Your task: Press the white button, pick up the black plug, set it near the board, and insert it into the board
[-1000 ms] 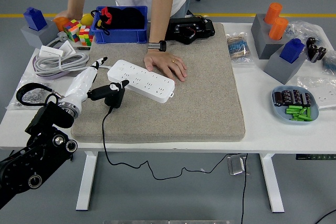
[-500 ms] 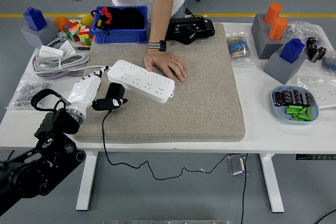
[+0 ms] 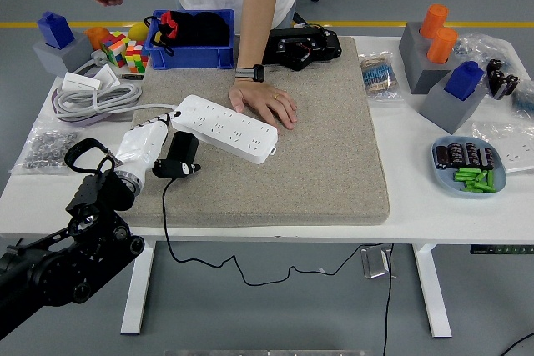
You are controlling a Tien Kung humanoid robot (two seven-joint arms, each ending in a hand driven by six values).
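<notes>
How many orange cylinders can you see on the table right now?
2. Both stand in the grey block at the table's far right: one orange cylinder behind, the other orange cylinder just in front of it. An orange thing at the far left is half hidden and may not be one.

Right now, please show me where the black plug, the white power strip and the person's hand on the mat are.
black plug (image 3: pixel 179 154), head view, middle of its body.
white power strip (image 3: pixel 224 127), head view, top face with sockets.
person's hand (image 3: pixel 265 106), head view, back of the hand.
</notes>
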